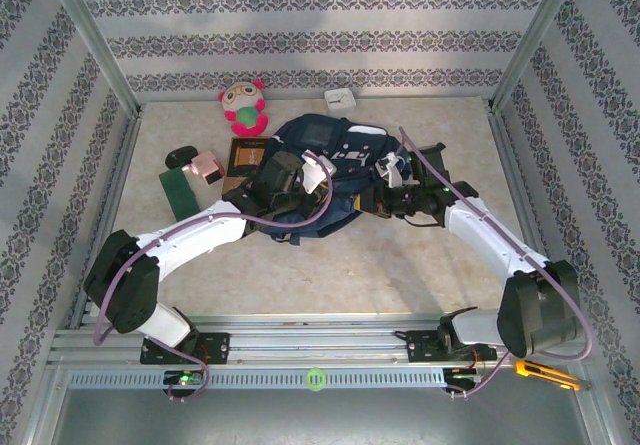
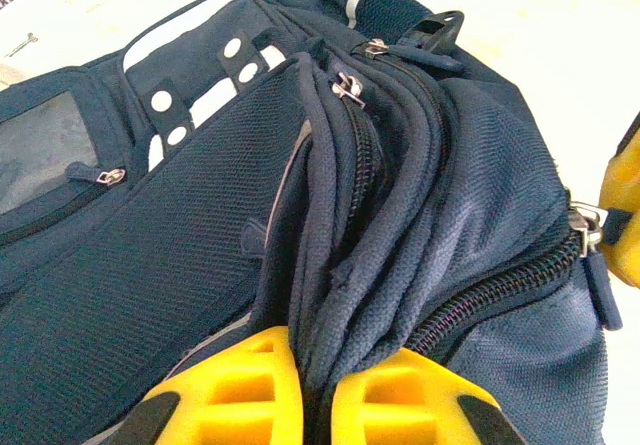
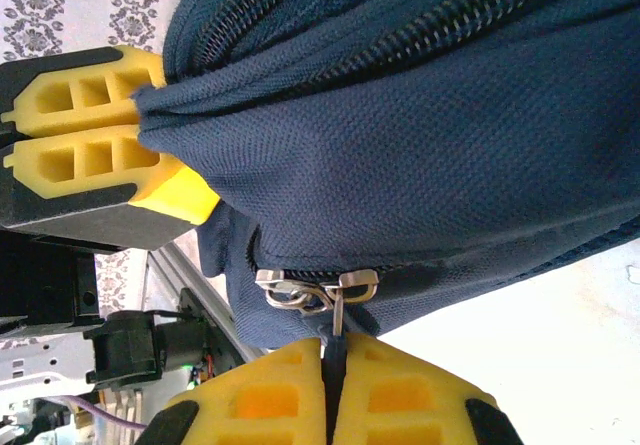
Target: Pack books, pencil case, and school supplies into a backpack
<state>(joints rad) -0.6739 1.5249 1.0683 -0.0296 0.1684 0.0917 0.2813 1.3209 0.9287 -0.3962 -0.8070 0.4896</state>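
From above, the left claw (image 1: 312, 177) and right claw (image 1: 378, 187) both bite into the navy backpack (image 1: 320, 135) lying between them, while the thin brown book (image 1: 247, 153), pink block (image 1: 207, 166) and flat green piece (image 1: 180, 191) lie just outside the left claw. On the left wrist, its 2 ribbed yellow fingers (image 2: 240, 390) stand almost together, pinching a thick fold of coarse woven fabric beside a zipper track. On the right wrist, 2 yellow pads (image 3: 400, 400) are pressed tight on a thin dark pull strap (image 3: 333, 350) hanging from silver zipper sliders (image 3: 320, 290) just above them.
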